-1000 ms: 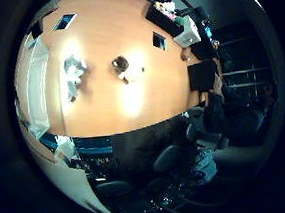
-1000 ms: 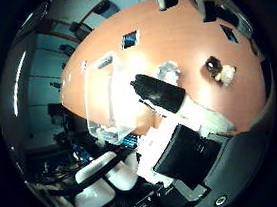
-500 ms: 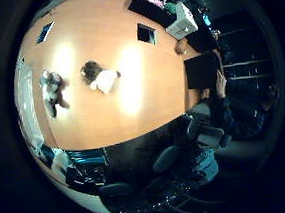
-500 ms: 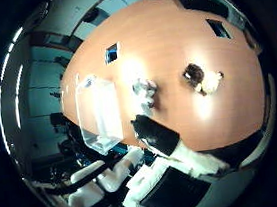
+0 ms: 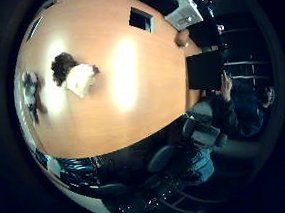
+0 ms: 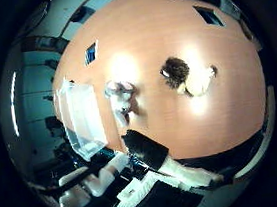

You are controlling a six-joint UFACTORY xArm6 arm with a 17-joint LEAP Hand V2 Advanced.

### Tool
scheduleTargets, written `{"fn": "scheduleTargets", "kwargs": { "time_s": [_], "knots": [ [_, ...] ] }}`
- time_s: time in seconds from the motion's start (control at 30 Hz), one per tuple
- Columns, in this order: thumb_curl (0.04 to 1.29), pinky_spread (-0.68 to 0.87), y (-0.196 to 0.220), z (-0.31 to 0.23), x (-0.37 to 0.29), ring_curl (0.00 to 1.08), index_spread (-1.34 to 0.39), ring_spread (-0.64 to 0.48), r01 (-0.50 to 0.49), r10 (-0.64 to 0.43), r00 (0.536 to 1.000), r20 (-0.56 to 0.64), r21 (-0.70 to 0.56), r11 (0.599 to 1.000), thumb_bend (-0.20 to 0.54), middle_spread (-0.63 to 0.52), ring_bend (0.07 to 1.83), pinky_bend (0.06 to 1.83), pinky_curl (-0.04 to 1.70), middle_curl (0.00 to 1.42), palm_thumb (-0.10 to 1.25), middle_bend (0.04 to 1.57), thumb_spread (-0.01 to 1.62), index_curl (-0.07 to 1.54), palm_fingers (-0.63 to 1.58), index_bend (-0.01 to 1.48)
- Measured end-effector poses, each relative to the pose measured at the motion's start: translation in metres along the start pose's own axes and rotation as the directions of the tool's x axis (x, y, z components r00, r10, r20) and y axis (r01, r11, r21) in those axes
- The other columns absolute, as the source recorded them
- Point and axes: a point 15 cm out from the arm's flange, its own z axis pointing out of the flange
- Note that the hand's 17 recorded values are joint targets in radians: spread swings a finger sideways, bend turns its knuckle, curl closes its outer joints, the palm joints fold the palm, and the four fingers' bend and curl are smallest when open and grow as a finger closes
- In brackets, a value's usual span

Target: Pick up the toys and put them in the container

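Observation:
Two soft toys lie on the orange-brown table (image 6: pixel 170 24). One is a white plush with a dark brown shaggy head (image 6: pixel 188 76), out in the middle of the table. The other is a small grey and white plush (image 6: pixel 119 96), lying between the first toy and a clear plastic container (image 6: pixel 82 119) that stands at the table's edge. The brown and white toy (image 5: pixel 74 75) and the grey toy (image 5: pixel 31 93) also show in the little finger side view. Of my hand a black-tipped white finger (image 6: pixel 152 155) shows, reaching straight in from the rim, well above the table and touching nothing.
Dark rectangular cut-outs (image 6: pixel 91 52) are set into the table top. Boxes and a white device (image 5: pixel 184 13) stand at the far end of the table, beside a black panel (image 5: pixel 204 70). Dark office chairs (image 5: pixel 200 134) stand along the table's edge.
The whole view has shifted and both toys appear larger and nearer the middle: the camera has moved closer over the table. The toys themselves lie where they were.

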Motion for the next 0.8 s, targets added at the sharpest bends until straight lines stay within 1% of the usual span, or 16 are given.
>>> {"fn": "scheduleTargets", "kwargs": {
  "time_s": [0.2,0.33,0.47,0.67,0.8],
  "knots": [
    [0.24,0.38,-0.009,0.039,0.008,0.18,-0.34,0.14,0.001,-0.001,1.000,-0.014,-0.041,0.999,-0.030,-0.04,0.39,0.46,0.16,0.35,0.25,0.25,1.04,0.30,0.24,0.16],
    [0.25,0.38,-0.014,0.056,0.014,0.19,-0.32,0.14,0.005,-0.006,1.000,-0.025,-0.045,0.999,-0.027,-0.04,0.38,0.44,0.18,0.35,0.24,0.25,1.03,0.29,0.24,0.16],
    [0.25,0.39,-0.014,0.081,0.012,0.20,-0.31,0.14,0.010,-0.010,1.000,-0.004,-0.077,0.997,-0.027,-0.03,0.37,0.43,0.20,0.35,0.23,0.26,1.02,0.28,0.25,0.16],
    [0.26,0.40,-0.010,0.104,0.010,0.21,-0.28,0.17,0.012,-0.011,1.000,0.011,-0.116,0.993,-0.029,0.04,0.38,0.43,0.22,0.34,0.22,0.25,1.01,0.28,0.24,0.16],
    [0.25,0.41,-0.013,0.121,0.010,0.21,-0.27,0.18,0.011,-0.009,1.000,0.014,-0.126,0.992,-0.027,0.06,0.38,0.43,0.23,0.34,0.21,0.25,1.01,0.27,0.24,0.16]
  ]
}}
